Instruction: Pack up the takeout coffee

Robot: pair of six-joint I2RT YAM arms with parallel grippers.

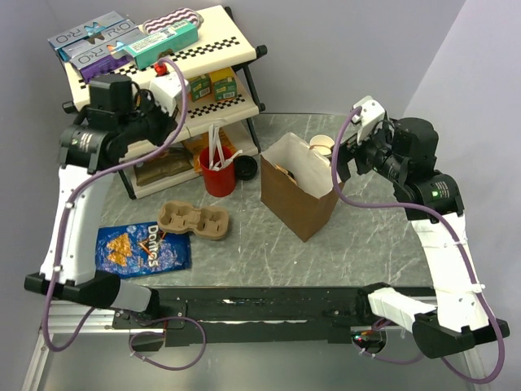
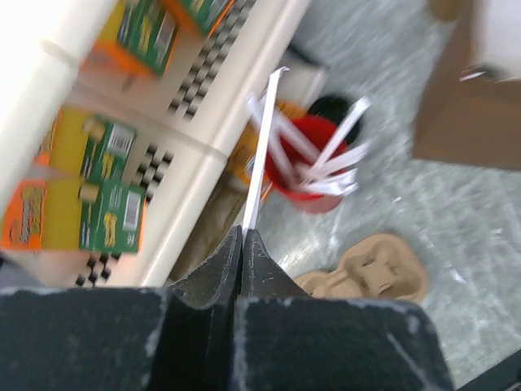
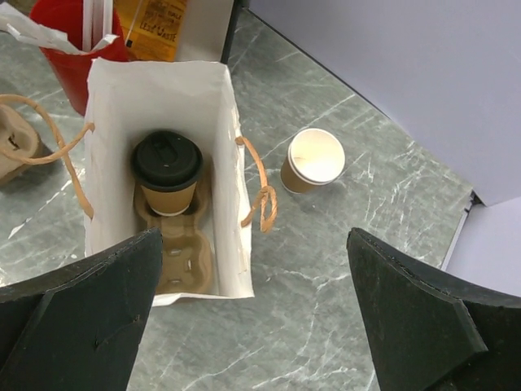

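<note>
Left of the paper bag [image 3: 155, 90], my left hand [image 2: 242, 235] pinches one white stick [image 2: 259, 147] near the red cup [image 2: 303, 194], I judge to pack it with the drink. Inside the bag the takeout coffee [image 3: 167, 163] stands upright in a carrier [image 3: 186, 265]. Above the bag my right hand [image 3: 254, 281] hangs spread, holding nothing.

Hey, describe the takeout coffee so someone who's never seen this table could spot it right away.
Find the brown paper bag standing open mid-table. Inside, seated in a cardboard carrier, is the takeout coffee, a small tan cup. Its black lid sets it apart from the lidless tan cup outside the bag.
</note>
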